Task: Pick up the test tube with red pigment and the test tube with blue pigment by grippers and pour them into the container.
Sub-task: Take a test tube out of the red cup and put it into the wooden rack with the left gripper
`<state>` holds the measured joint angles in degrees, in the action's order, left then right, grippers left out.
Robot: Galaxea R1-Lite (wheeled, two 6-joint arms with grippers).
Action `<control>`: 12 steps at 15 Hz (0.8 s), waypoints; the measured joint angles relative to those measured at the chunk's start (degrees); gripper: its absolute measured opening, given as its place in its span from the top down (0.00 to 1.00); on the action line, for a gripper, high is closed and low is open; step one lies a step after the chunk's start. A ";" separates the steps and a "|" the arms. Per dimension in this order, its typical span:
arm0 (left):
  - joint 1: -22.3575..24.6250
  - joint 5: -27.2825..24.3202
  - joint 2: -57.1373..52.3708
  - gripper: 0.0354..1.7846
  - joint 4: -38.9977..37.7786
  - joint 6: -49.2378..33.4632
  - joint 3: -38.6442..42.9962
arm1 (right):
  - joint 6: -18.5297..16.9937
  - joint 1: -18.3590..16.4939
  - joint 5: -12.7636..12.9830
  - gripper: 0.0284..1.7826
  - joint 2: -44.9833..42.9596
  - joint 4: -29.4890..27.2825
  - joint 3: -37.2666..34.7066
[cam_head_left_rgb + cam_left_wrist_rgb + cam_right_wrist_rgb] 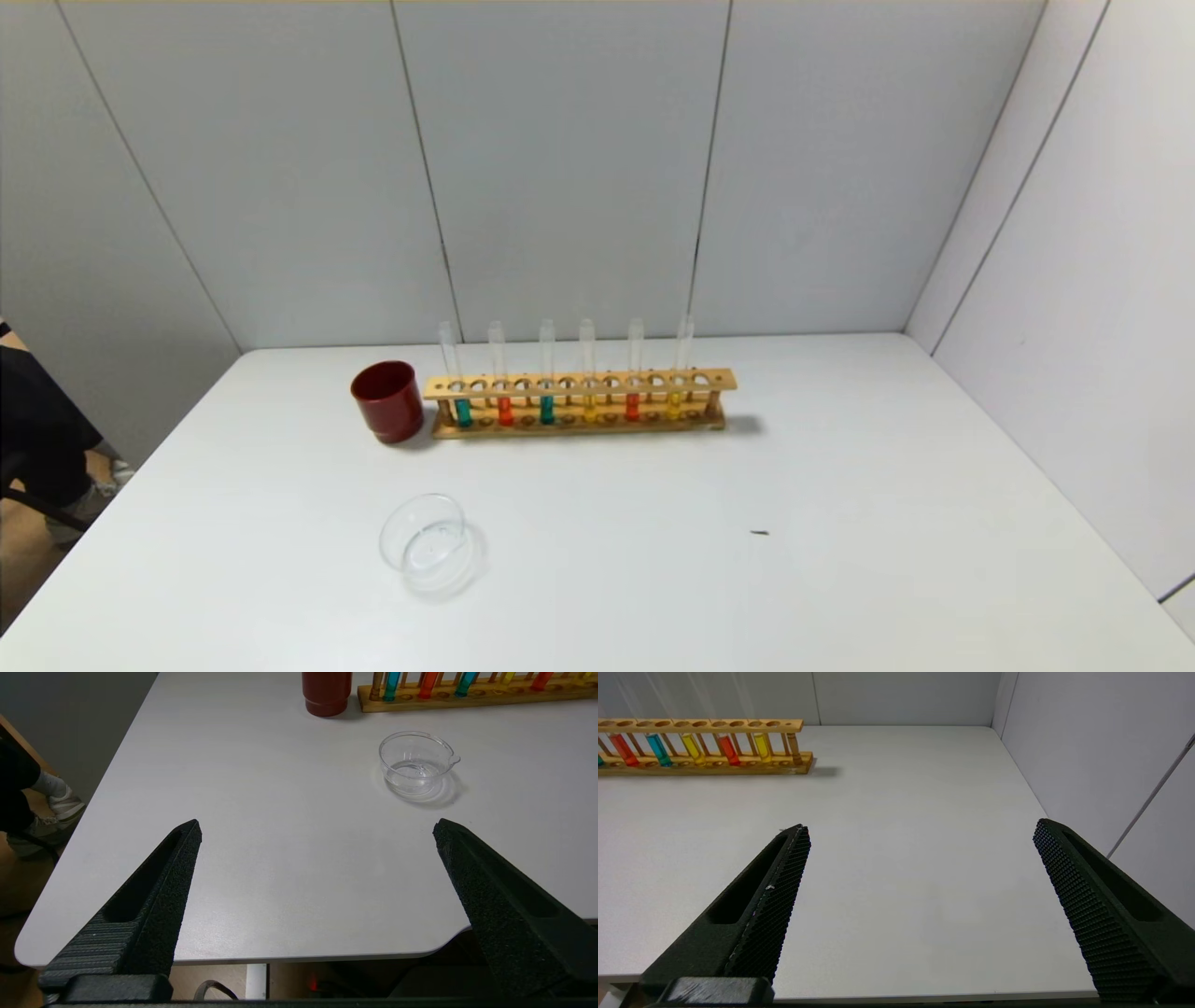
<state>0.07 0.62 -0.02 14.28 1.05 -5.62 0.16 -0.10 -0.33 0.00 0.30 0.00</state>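
A wooden rack (579, 384) at the back of the white table holds several upright tubes. Two hold orange-red liquid (505, 411) (632, 407), one bright cyan-blue (547, 409), one darker teal-green at the rack's left end, two yellow. In the right wrist view the cyan-blue tube (657, 749) stands between a red tube (623, 749) and a yellow one. The clear glass dish (401, 551) sits in front of the rack's left end, also in the left wrist view (384, 763). My left gripper (316, 828) and right gripper (920, 828) are open, empty, over the table's near edge, outside the head view.
A dark red cup (387, 401) stands against the rack's left end. Grey wall panels close the back and right sides. A small dark speck (759, 533) lies on the table. A person's leg and shoe (56, 805) show beyond the table's left edge.
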 joint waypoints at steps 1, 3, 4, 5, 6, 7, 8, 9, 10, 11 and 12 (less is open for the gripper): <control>0.00 0.04 0.00 0.02 0.00 -0.15 0.00 | 0.00 0.00 0.00 0.02 0.00 -0.01 0.00; 0.00 0.09 0.00 0.02 0.00 -0.26 0.00 | 0.00 0.00 0.02 0.02 0.00 -0.01 0.00; 0.00 0.04 0.00 0.02 0.00 -0.15 0.00 | -0.02 0.00 0.02 0.02 0.00 -0.01 0.00; 0.00 -0.05 0.00 0.02 -0.02 0.13 0.00 | 0.00 0.00 0.00 0.02 0.00 -0.01 0.00; 0.00 -0.10 0.02 0.02 -0.04 0.38 -0.02 | -0.02 0.00 0.02 0.02 0.00 -0.01 0.00; -0.07 -0.51 0.00 0.02 0.02 0.46 -0.35 | -0.02 0.00 0.02 0.02 0.00 -0.01 0.00; -0.12 -2.02 0.02 0.02 0.60 0.35 -1.68 | 0.00 0.00 0.02 0.02 0.00 0.00 0.00; -0.15 -4.00 0.27 0.02 1.10 0.24 -4.00 | 0.00 0.00 0.00 0.02 0.00 -0.01 0.00; -0.18 -6.52 1.18 0.02 2.32 0.21 -6.95 | -0.02 0.00 0.02 0.02 0.00 -0.01 0.00; -0.23 -8.61 3.30 0.02 3.25 0.21 -10.11 | 0.00 0.00 0.02 0.02 0.00 0.00 0.00; -0.37 -9.83 6.50 0.02 3.41 0.18 -12.95 | 0.00 0.00 0.02 0.02 0.00 0.00 0.00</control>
<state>-0.29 -9.20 6.47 17.69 1.23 -18.57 0.16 -0.10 -0.30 0.00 0.30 0.00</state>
